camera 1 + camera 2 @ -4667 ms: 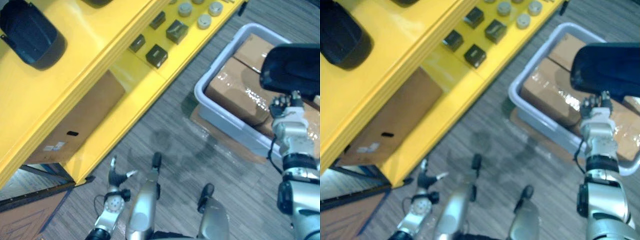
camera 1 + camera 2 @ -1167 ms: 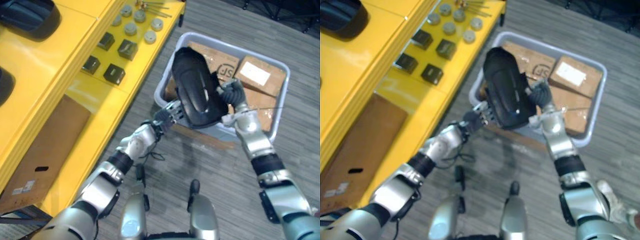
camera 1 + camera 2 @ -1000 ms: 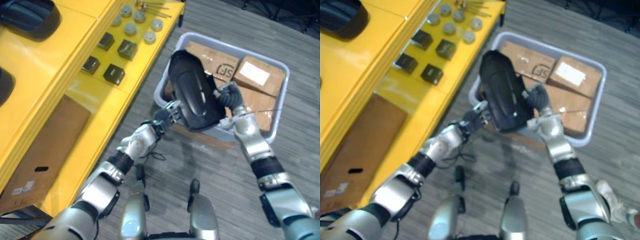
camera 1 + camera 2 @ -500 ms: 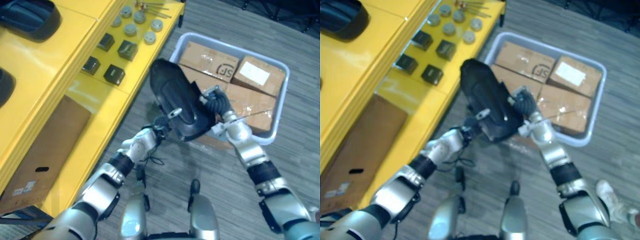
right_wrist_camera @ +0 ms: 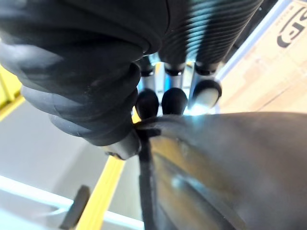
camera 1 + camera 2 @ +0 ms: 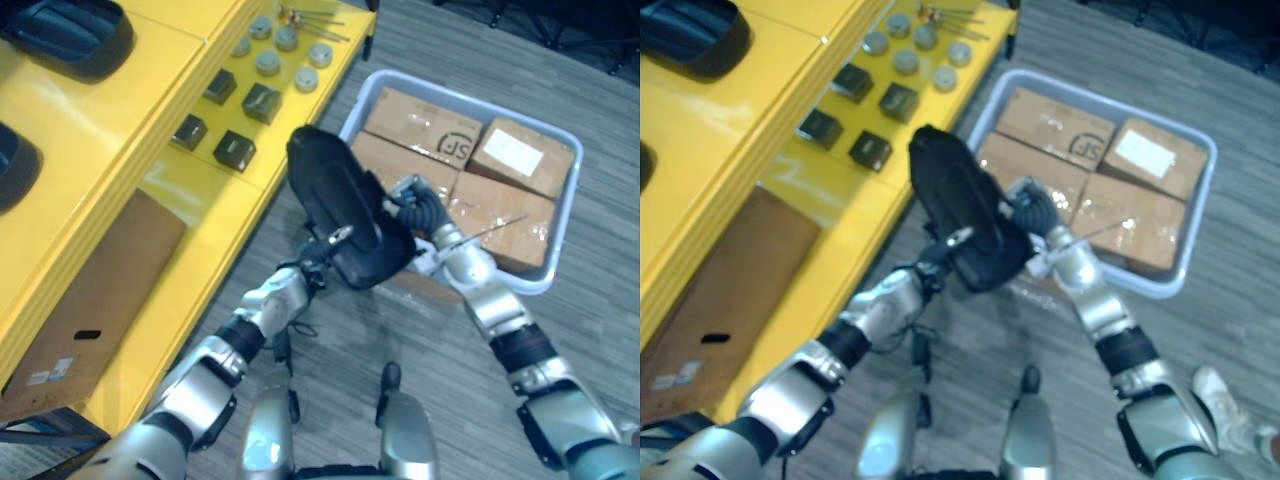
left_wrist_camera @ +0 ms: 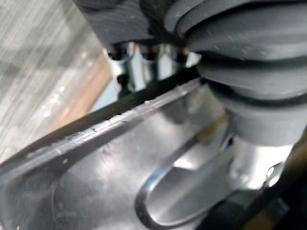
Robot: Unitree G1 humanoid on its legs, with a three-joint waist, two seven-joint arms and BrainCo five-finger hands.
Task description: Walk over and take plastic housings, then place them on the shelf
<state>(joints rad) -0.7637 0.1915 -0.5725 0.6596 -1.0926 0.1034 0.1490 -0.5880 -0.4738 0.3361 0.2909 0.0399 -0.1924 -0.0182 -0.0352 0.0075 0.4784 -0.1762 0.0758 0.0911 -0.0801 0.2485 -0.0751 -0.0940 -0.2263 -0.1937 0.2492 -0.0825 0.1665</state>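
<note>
A black plastic housing (image 6: 343, 212), long and shell-shaped, hangs tilted between my two hands above the floor, next to the yellow shelf (image 6: 120, 120). My left hand (image 6: 312, 268) grips its lower edge from below. In the left wrist view the fingers (image 7: 139, 67) curl behind the rim of the housing (image 7: 96, 177) and the thumb lies on its inner face. On the housing's right side my right hand (image 6: 415, 210) clamps the rim. The right wrist view has its fingertips (image 5: 163, 101) hooked over the housing's edge (image 5: 216, 158).
Two more black housings (image 6: 70, 35) (image 6: 15, 165) lie on the shelf's top level. Small black blocks (image 6: 235, 150) and grey discs (image 6: 270, 62) sit on the lower level. A grey tote (image 6: 563, 215) of cardboard boxes stands on the floor to the right. A cardboard box (image 6: 90, 290) sits under the shelf.
Both hands have carried the housing left, away from over the tote toward the shelf. The left hand's fingers have curled round its rim.
</note>
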